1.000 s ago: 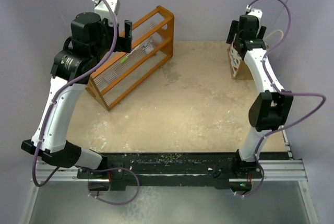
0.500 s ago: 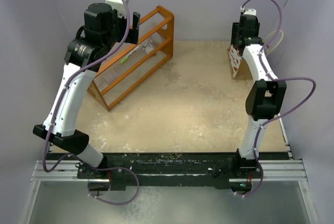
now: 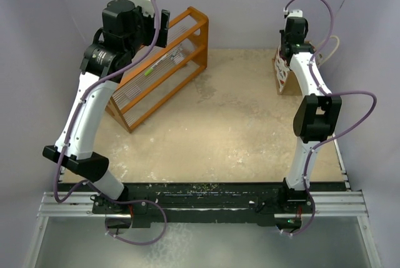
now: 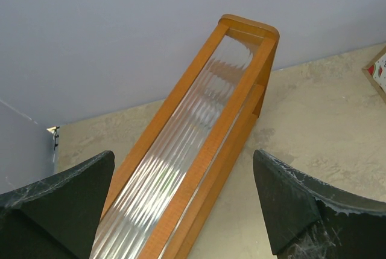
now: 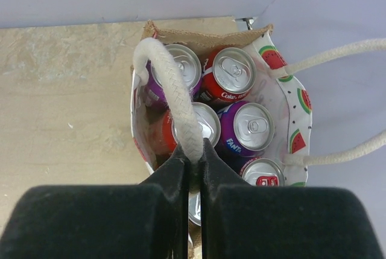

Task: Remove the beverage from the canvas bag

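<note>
The canvas bag stands at the table's far right, its watermelon-print lining open to the right wrist view. Several beverage cans stand upright inside, among them a purple Fanta and a red Coke. My right gripper hangs over the bag's near rim, shut on its left white rope handle; from above, the right gripper sits just over the bag. The other handle hangs loose to the right. My left gripper is open, high above the orange rack, with nothing between its fingers.
The orange wooden rack with ribbed clear shelves lies slanted at the back left. The grey back wall and side walls stand close behind both grippers. Sandy tabletop stretches between rack and bag.
My right gripper has gone from open to shut, pinching the rope handle, and moved slightly toward the back. The left arm rose and shifted a little right above the rack.
</note>
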